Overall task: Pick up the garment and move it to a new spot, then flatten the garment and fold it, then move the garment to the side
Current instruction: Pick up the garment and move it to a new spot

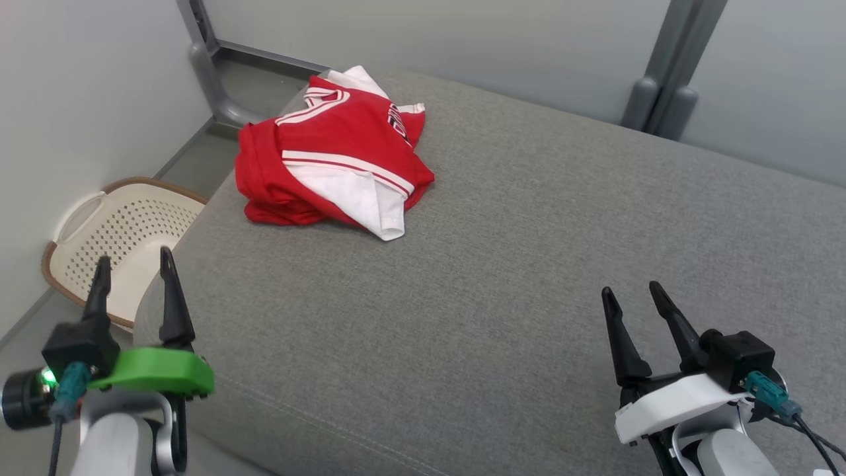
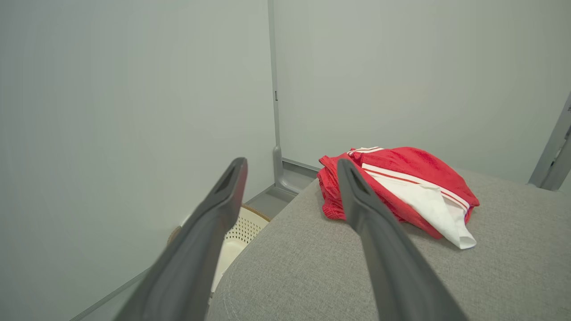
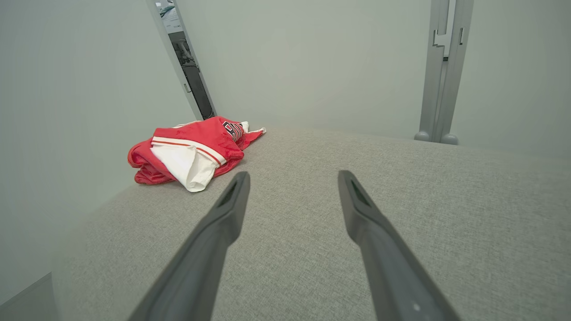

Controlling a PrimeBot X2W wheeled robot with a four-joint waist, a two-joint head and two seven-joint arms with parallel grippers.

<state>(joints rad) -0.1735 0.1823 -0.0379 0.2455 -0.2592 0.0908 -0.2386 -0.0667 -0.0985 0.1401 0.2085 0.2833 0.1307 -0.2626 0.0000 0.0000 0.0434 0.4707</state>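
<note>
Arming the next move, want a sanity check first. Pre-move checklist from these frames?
1. Left gripper open, nothing held: ok.
2. Right gripper open, nothing held: ok.
3. Garment wholly on the grey cushion, near its far left corner: ok.
4. Garment flat: not ok, it lies bunched with a white flap sticking out.
5. Cushion between grippers and garment unobstructed: ok.
6. Left gripper's clearance from the basket on the floor: cannot tell.

Grey upholstered surface [image 1: 529,264], pale walls [image 1: 79,99], perforated basket [image 1: 125,225] on floor [image 1: 192,165].
</note>
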